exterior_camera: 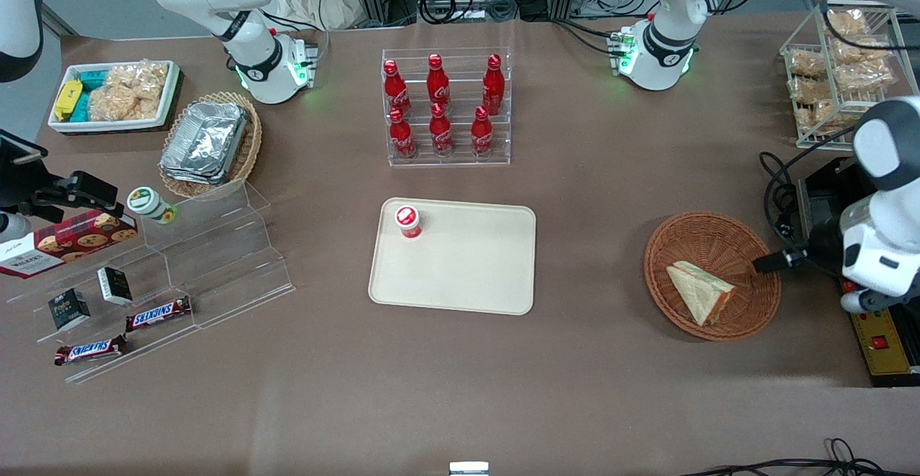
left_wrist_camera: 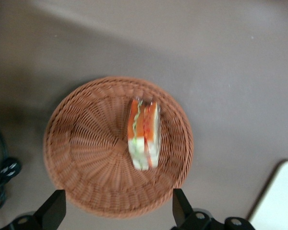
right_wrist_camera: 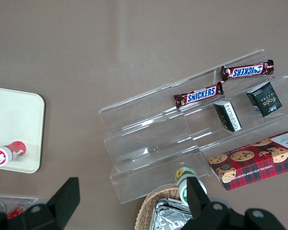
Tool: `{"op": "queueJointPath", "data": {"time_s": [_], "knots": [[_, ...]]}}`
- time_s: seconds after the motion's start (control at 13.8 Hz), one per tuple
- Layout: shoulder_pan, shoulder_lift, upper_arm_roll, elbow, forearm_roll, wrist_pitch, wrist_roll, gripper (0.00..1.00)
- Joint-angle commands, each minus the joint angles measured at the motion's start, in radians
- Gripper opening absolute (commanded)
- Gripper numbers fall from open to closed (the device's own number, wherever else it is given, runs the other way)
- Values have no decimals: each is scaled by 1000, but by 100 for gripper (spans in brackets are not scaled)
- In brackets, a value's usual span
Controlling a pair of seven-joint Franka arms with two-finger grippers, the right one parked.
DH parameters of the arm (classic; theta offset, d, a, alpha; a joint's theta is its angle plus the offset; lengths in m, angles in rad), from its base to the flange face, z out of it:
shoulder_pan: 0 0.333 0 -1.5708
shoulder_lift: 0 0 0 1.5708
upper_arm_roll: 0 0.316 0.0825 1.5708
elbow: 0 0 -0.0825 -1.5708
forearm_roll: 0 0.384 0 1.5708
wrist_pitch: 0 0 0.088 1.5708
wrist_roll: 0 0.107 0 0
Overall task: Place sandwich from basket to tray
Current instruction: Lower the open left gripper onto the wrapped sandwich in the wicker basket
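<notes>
Nothing moved yet: wedge sandwich (left_wrist_camera: 144, 135) lies in the round wicker basket (left_wrist_camera: 81, 143), gripper (left_wrist_camera: 119, 211) hovers above, jaws wide and empty, cream tray (exterior_camera: 467, 275) awaits, well apart.

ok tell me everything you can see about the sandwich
The sandwich is a triangular wedge of pale bread, seemingly in clear wrap. The left wrist view shows its cut edge with orange-red and green filling. It lies inside the round reddish-brown wicker basket, off-centre, toward the rim nearer the front camera, resting on the weave. Nothing else touches it. The gripper hovers open above the basket, clear of the sandwich.
</notes>
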Motion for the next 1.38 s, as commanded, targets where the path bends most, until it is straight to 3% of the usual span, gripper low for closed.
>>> {"op": "queueJointPath", "data": {"time_s": [0.0, 0.36, 0.95, 1.09, 1.31], "knots": [[2, 56, -7, -25, -23, 117, -41, 100], [-7, 139, -12, -80, -51, 291, -61, 100], [-21, 191, -14, -160, -51, 426, -81, 99], [-32, 193, -15, -160, -49, 431, -99, 82], [-35, 185, -14, -155, -42, 417, -93, 34]]}}
